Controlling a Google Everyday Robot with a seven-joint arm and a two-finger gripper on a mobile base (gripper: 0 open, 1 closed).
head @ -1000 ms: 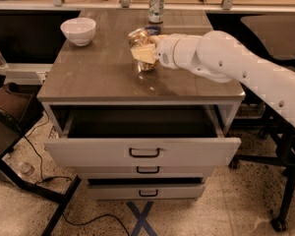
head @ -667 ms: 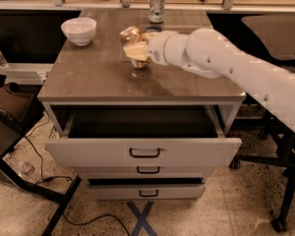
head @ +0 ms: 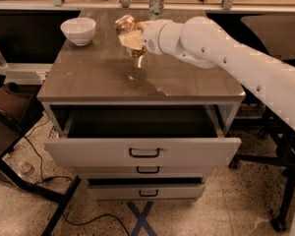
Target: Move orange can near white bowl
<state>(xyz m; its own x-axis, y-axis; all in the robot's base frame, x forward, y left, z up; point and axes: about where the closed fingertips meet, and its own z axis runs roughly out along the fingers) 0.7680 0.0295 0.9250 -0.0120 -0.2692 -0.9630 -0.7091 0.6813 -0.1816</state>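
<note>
Smooth white arm [head: 226, 53], dotted with small dark holes, ends in a cream hand [head: 130, 37] over the tabletop [head: 88, 77].

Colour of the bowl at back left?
Plain white bowl, camera view. Claw holds orange can to its right.

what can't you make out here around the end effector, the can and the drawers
All in the camera view:
- orange can: lower body covered by the end effector gripping it above the tabletop; its markings are blurred.
- open top drawer: the inside is too dark to show any contents.
- white-and-green can: label too small to read.
- arm: cut off by the right edge, so the base is unseen.
</note>
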